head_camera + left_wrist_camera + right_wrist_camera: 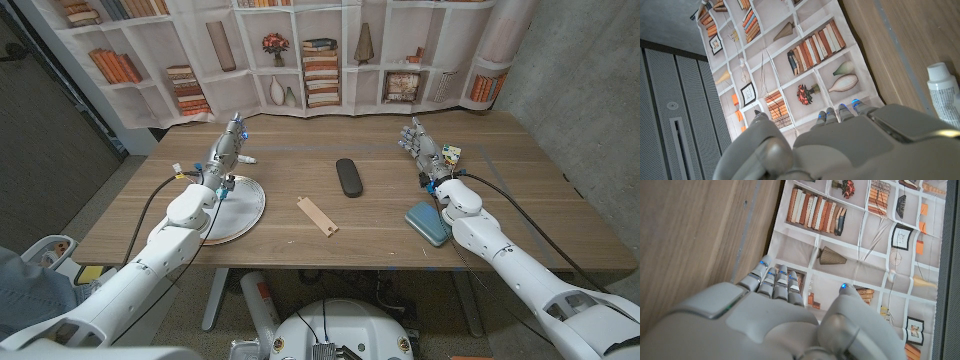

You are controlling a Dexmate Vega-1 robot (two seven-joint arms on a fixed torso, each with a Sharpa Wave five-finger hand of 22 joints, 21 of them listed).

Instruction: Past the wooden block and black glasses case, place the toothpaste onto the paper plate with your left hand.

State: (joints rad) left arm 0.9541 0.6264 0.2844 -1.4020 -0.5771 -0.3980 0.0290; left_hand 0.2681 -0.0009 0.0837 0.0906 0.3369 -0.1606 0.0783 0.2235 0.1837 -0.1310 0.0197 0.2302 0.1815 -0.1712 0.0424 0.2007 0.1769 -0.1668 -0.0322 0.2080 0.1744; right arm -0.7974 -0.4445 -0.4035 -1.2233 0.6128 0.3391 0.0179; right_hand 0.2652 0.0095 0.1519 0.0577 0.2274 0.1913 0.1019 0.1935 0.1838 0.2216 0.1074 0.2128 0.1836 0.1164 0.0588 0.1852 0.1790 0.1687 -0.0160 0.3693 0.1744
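The toothpaste (243,159) lies on the counter (300,150) just beyond the left robot hand (226,152), near the far rim of the paper plate (250,205), which sits right below that hand's wrist. In the left wrist view the tube (946,95) shows beside the hand's back, white with a white cap and small print on its body; it is not on the plate yet. I judge it light, with a soft body that gives under pressure and a smooth skin that may slide, so the firmest hold would be across the body close to the stiff cap shoulder, with gentle squeeze only. The left robot hand reaches out over the plate's far side with fingers extended and holds nothing, as far as the frames show. The right robot hand (424,147) stands well apart across the counter, fingers up and spread, empty, with a small colourful cube (452,154) just beside it and a teal pouch (427,223) nearer the robot by its forearm. Between the two hands lie the wooden block (317,216), flat and thin, and the black glasses case (348,176), farther out. The counter is wood-grained, smooth and matt. Behind it hangs a backdrop (330,50) printed with bookshelves, vases and flowers; grey walls close in at either side
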